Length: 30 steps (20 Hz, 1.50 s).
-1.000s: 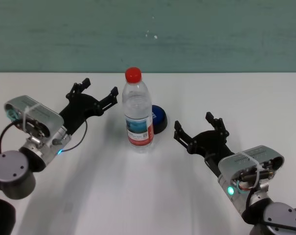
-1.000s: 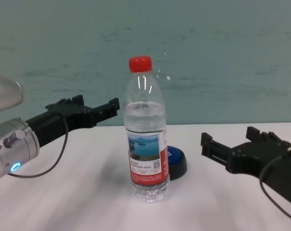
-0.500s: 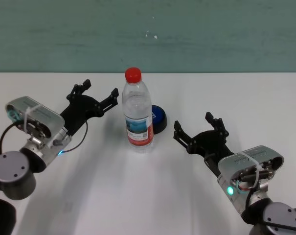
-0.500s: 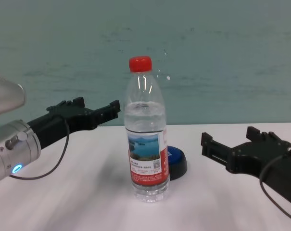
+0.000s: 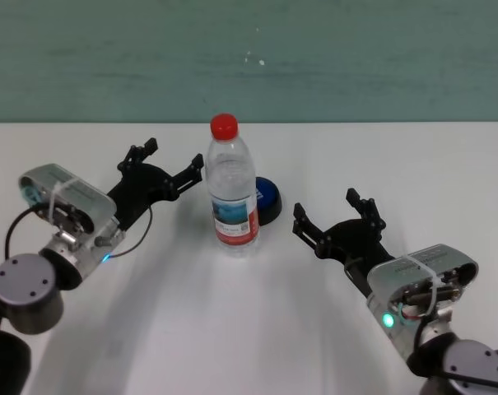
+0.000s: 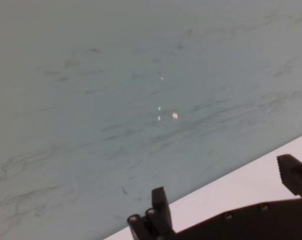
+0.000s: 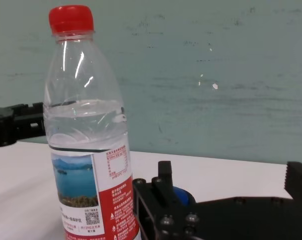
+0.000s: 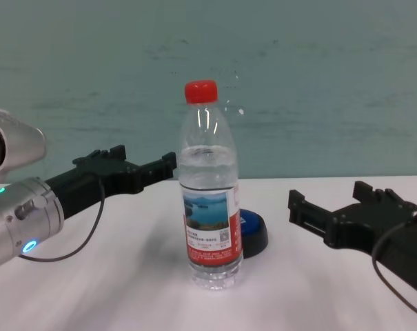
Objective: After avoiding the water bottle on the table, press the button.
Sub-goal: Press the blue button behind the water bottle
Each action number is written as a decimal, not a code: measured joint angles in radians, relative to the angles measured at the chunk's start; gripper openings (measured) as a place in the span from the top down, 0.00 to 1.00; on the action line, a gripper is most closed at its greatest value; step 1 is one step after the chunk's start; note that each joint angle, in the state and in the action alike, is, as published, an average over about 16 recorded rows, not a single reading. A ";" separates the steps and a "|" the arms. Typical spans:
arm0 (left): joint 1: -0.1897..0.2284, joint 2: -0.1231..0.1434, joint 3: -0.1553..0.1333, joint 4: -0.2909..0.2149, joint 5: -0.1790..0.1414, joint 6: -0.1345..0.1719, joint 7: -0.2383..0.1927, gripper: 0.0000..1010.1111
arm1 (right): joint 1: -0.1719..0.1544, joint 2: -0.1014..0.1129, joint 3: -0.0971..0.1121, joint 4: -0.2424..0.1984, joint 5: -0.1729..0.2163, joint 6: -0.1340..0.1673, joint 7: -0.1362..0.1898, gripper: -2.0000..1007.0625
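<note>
Clear plastic water bottle (image 5: 233,197) is standing tall, tippy-looking, guarding the stiff button (image 5: 267,198) as the wide-open left gripper (image 5: 168,170) is hovering beside it, while the right gripper (image 5: 337,220) is idling open.

Both arms are wearing silver cylindrical housings w/ grey round joints, each showing a small lit LED. Black two-finger left gripper (image 5: 168,161) & right gripper (image 5: 329,211) are carrying visible screws; thin black cables are looping alongside.

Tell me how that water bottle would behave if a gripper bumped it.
The water bottle stands tall on a narrow base, so it would probably tip. It looks mostly full, so likely fairly heavy. Once down, its round body would likely roll.
</note>
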 joint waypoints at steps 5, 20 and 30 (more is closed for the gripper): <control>-0.007 -0.002 0.006 0.014 0.009 -0.003 -0.001 0.00 | 0.000 0.000 0.000 0.000 0.000 0.000 0.000 0.00; -0.016 0.000 -0.002 0.031 0.014 -0.005 0.004 0.00 | 0.000 0.000 0.000 0.000 0.000 0.000 0.000 0.00; 0.032 0.026 -0.055 -0.026 -0.018 0.009 0.016 0.00 | 0.000 0.000 0.000 0.000 0.000 0.000 0.000 0.00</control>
